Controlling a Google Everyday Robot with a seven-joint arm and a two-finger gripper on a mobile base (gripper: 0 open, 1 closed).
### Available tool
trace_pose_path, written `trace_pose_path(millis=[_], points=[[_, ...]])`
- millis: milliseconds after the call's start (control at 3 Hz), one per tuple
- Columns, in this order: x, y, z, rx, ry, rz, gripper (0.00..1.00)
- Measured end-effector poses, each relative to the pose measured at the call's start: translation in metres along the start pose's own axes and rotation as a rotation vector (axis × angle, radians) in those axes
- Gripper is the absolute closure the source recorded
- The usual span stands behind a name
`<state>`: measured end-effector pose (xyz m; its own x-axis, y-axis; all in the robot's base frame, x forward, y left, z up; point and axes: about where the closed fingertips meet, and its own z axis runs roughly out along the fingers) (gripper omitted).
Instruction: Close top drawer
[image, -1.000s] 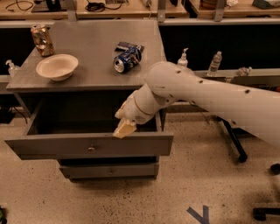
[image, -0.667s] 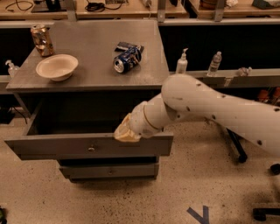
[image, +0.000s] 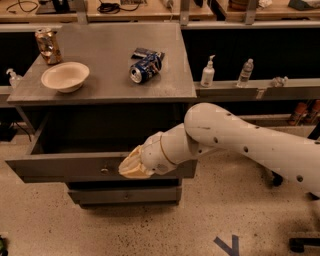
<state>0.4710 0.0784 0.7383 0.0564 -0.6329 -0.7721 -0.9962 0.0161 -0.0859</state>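
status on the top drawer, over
Gripper at the top drawer front, just right of its knob. Drawer wide open. Nothing visible blocking it; inside dark.

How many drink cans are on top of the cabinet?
2: an upright can at the back left corner, a blue can lying on its side mid-top. The gripper is at the top drawer front.

Gripper: I've brought my tan-tipped gripper (image: 131, 169) left and nearer.
Place: now at the front of the wide grey wooden top drawer (image: 60, 167).
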Motion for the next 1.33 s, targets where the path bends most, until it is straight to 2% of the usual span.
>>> trace_pose_path(millis=[333,667,1000,1333], points=[[0.001,-0.001,0.0,0.001,0.003,-0.001,1.0],[0.019,0.007,0.031,-0.013,-0.07,0.036,1.0],[0.049,0.016,0.09,-0.014,-0.192,0.075,1.0],[0.084,0.019,0.133,-0.029,-0.28,0.126,1.0]])
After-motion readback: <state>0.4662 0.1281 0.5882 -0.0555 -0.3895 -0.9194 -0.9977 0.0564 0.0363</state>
